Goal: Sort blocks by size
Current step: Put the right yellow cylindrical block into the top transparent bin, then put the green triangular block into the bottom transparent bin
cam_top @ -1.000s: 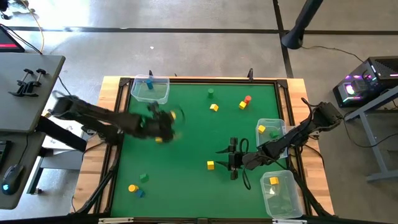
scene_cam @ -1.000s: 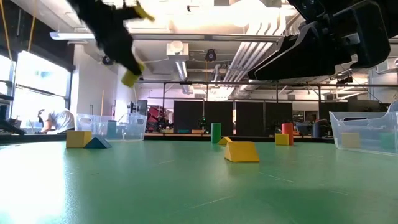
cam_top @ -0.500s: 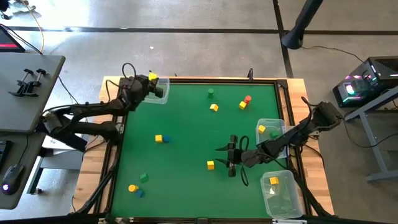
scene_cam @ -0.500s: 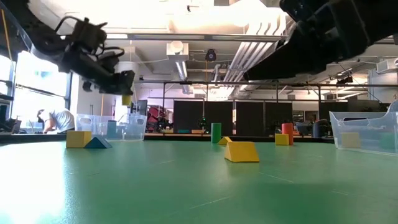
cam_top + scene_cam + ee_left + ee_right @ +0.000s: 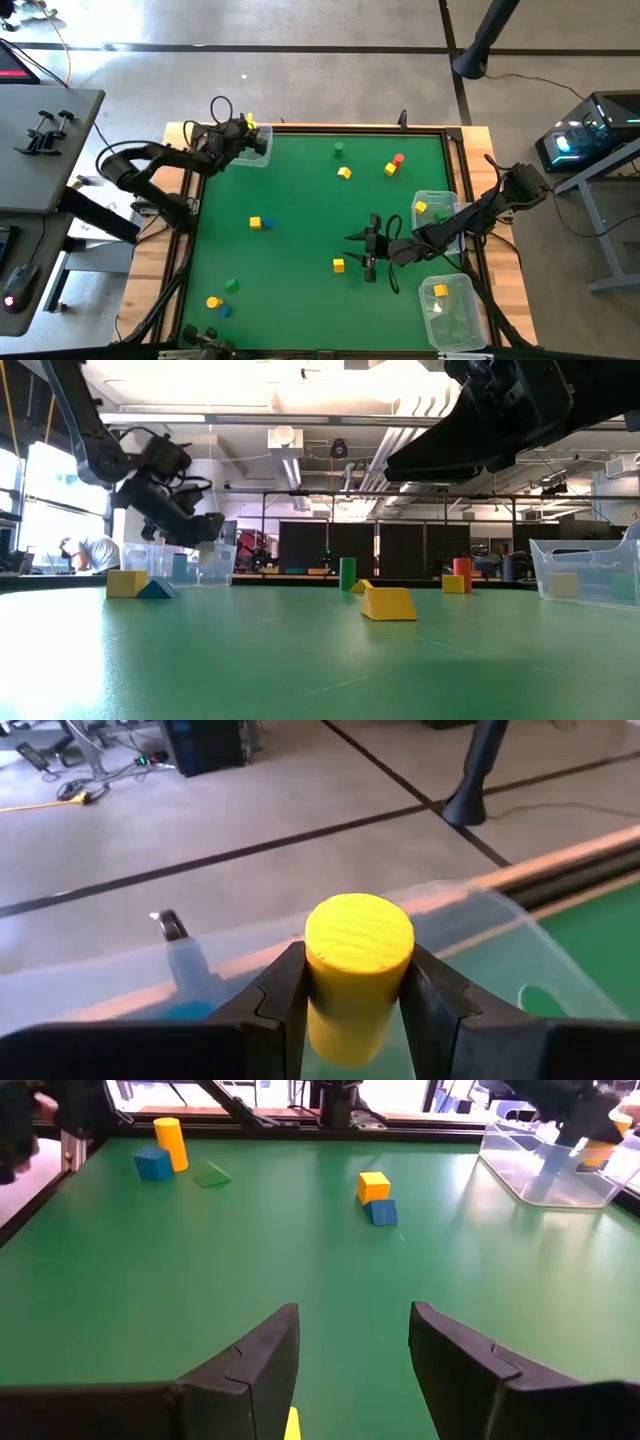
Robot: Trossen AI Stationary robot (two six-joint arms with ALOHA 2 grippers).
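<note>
Left gripper (image 5: 355,1020) at the counter's (image 5: 300,200) eleven o'clock corner, poised over the clear tub (image 5: 255,148). Its jaws clamp a yellow cylinder (image 5: 358,970) by its curved sides, long axis roughly upright between the fingers (image 5: 280,1005), flat end toward the wrist camera. The tub's floor lies directly below, so release appears to turn on a plain drop; a blue block (image 5: 190,1010) seems already inside.

Right gripper (image 5: 368,250) hovers low near the counter's middle, jaws parted and empty. A small yellow block (image 5: 339,265) sits just beyond their tips, toward half past six from them; the right arm is plainly nearer it. Other blocks lie scattered across the counter.
</note>
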